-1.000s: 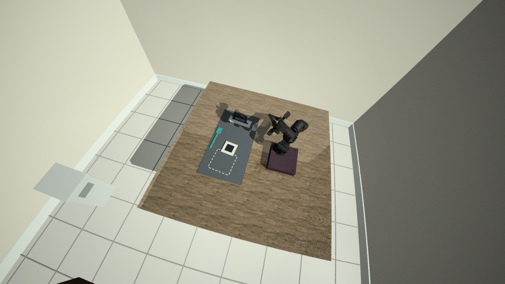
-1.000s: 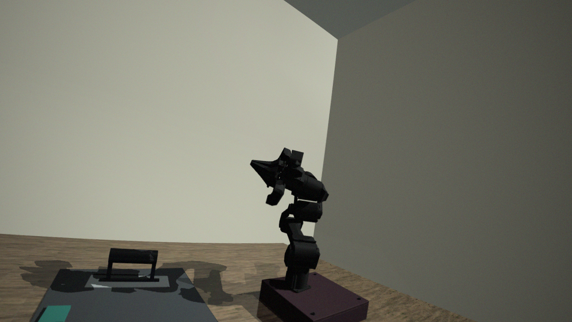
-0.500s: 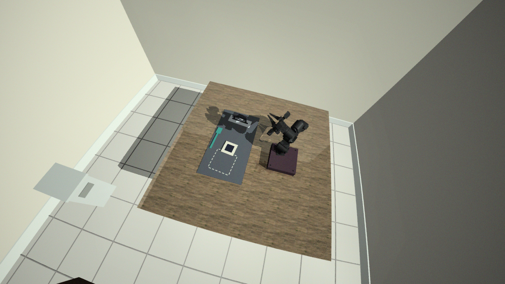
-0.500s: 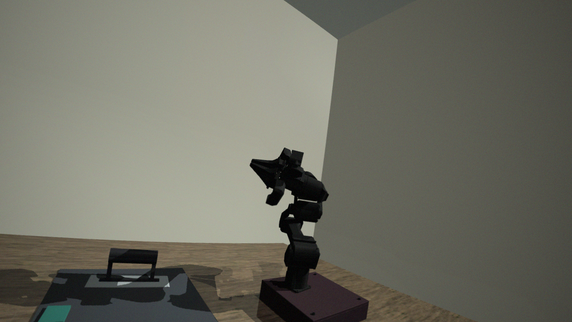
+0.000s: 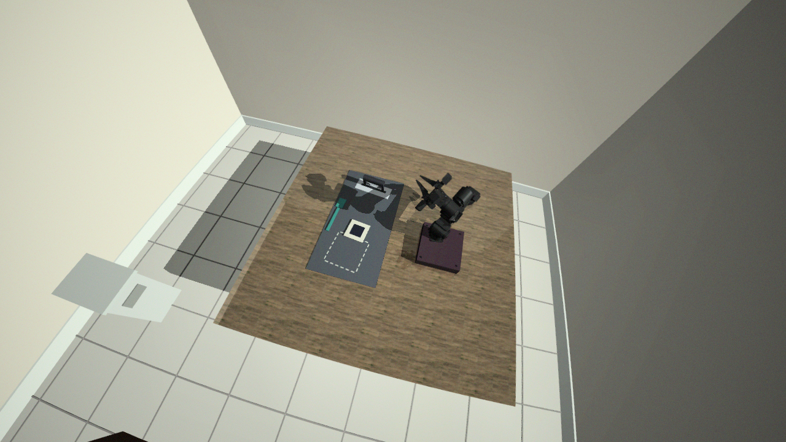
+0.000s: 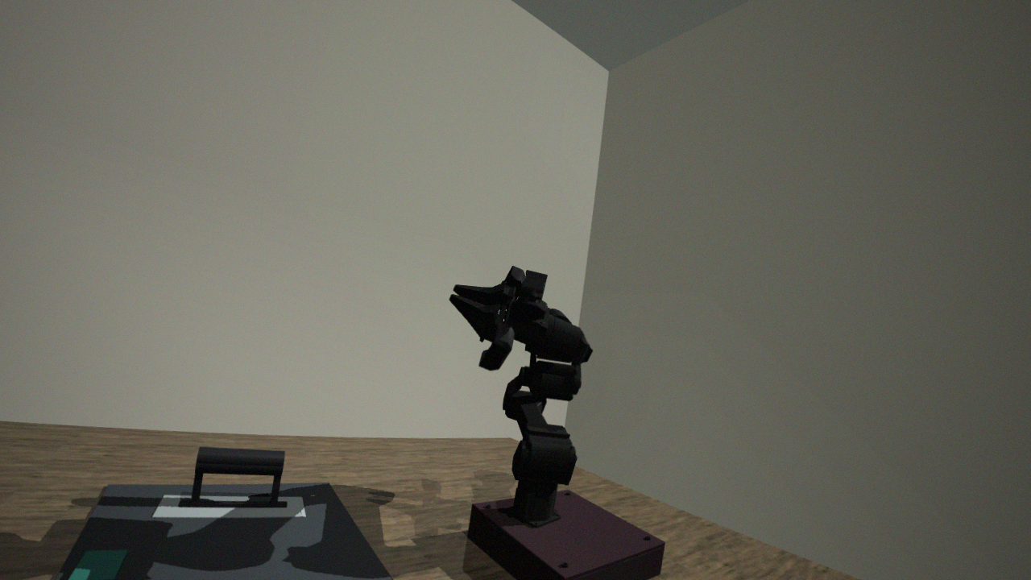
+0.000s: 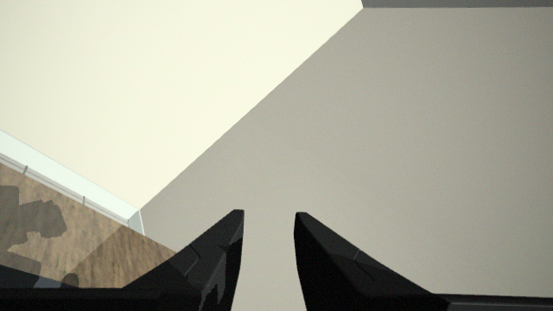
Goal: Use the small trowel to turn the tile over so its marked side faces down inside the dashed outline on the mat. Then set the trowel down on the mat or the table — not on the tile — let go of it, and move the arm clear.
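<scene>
Claw: your gripper (image 5: 418, 178) (image 6: 453, 292) (image 7: 269, 221) stands narrow, a modest gap between its two black fingertips; it holds nothing and touches nothing. You have it raised well above the table (image 5: 417, 329) (image 6: 403, 461) (image 7: 121, 259), fingers pointing out toward the handle end of the mat (image 5: 365, 279) (image 6: 345, 548) (image 7: 47, 282)

Behind the claw, your black arm (image 5: 451, 210) (image 6: 551, 382) bends down to a dark purple base (image 5: 439, 252) (image 6: 590, 530), beside the mat and apart from it

Farther off, a black handle (image 5: 373, 182) (image 6: 240, 461) stands over a pale patch (image 5: 360, 186) (image 6: 169, 507) on the mat. Beyond, you see the teal trowel (image 5: 333, 218) (image 6: 101, 565) lying near the mat's long edge, ungripped

Tile (image 5: 357, 231): flat on the mat, dark square up, mostly outside the dashed outline (image 5: 356, 271) and overlapping its near-handle side; you have the turning left to do
</scene>
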Controlling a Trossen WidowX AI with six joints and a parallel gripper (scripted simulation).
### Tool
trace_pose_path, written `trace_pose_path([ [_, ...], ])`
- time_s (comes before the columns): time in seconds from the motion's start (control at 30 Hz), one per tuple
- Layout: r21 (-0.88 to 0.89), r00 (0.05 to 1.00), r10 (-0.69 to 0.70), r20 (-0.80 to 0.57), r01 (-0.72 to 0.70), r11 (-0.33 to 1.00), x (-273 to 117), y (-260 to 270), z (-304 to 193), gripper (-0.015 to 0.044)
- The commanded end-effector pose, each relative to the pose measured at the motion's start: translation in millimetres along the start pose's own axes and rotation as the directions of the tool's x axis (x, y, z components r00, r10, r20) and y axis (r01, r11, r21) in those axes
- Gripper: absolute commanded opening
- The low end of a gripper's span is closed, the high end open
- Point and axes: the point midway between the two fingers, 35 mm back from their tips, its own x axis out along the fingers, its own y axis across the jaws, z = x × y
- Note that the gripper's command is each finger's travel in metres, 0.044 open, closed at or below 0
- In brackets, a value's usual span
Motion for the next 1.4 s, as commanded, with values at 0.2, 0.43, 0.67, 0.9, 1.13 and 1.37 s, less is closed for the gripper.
trace_pose_path([
  [0.2, 0.000, 1.000, 0.000, 0.000, 0.000, 1.000, 0.0, 0.0, 0.0, 0.0048],
  [0.43, 0.000, 1.000, 0.000, 0.000, 0.000, 1.000, 0.0, 0.0, 0.0, 0.0000],
  [0.67, 0.000, 1.000, 0.000, 0.000, 0.000, 1.000, 0.0, 0.0, 0.0, 0.0000],
  [0.9, 0.000, 1.000, 0.000, 0.000, 0.000, 1.000, 0.0, 0.0, 0.0, 0.0100],
  [1.13, -0.042, 1.000, -0.029, 0.006, 0.030, 0.999, 3.4, -4.5, 12.2, 0.0270],
  [1.37, -0.142, 0.997, -0.073, 0.024, 0.076, 0.987, 13.6, -10.4, 41.5, 0.0270],
])
